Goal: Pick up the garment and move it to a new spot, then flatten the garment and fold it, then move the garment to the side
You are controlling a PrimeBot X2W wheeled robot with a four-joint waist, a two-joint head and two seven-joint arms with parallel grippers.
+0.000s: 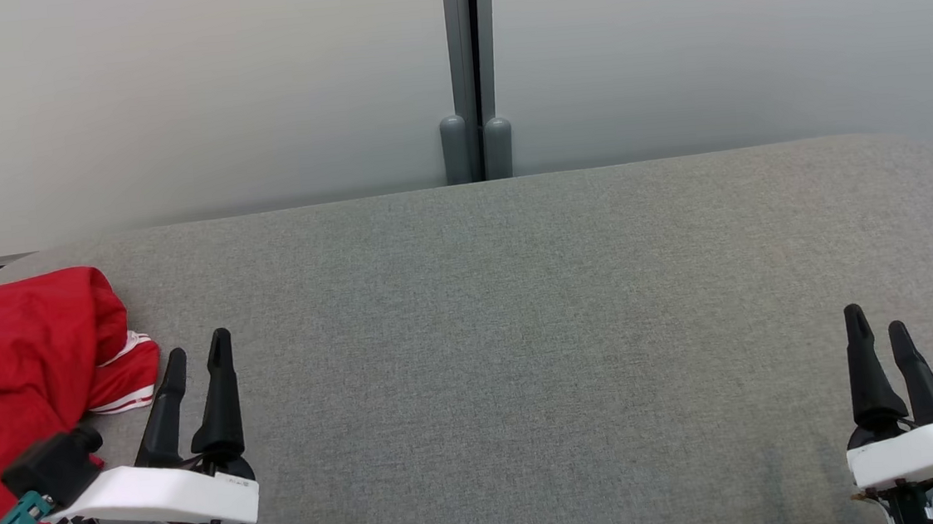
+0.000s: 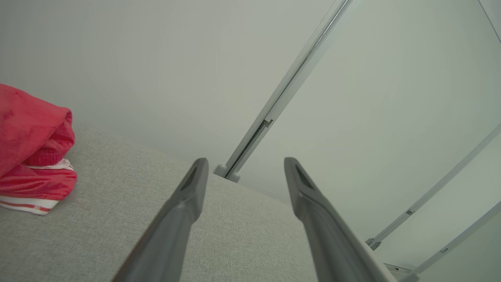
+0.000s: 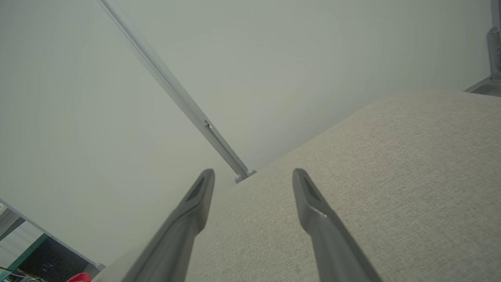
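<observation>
Both grippers spread and empty, garment at the far left

Left gripper (image 1: pixel 198 350), in my head view, has its two dark fingers apart with nothing between them. It sits just beside the crumpled red garment with white stripes (image 1: pixel 16 356) at the left end of the grey fabric-covered surface (image 1: pixel 522 332). I judge it is placed there for the pickup. The right gripper (image 1: pixel 875 320) is well apart, equally spread and holding nothing, which leaves room for laying the garment out. My left wrist view shows the garment left of the fingers, not between them. My right wrist view shows bare fabric beneath parted fingers.

We see soft, even light, hardly any shadows. In our wrist views the fingers (image 2: pixel 168 235) blur near the lens.
</observation>
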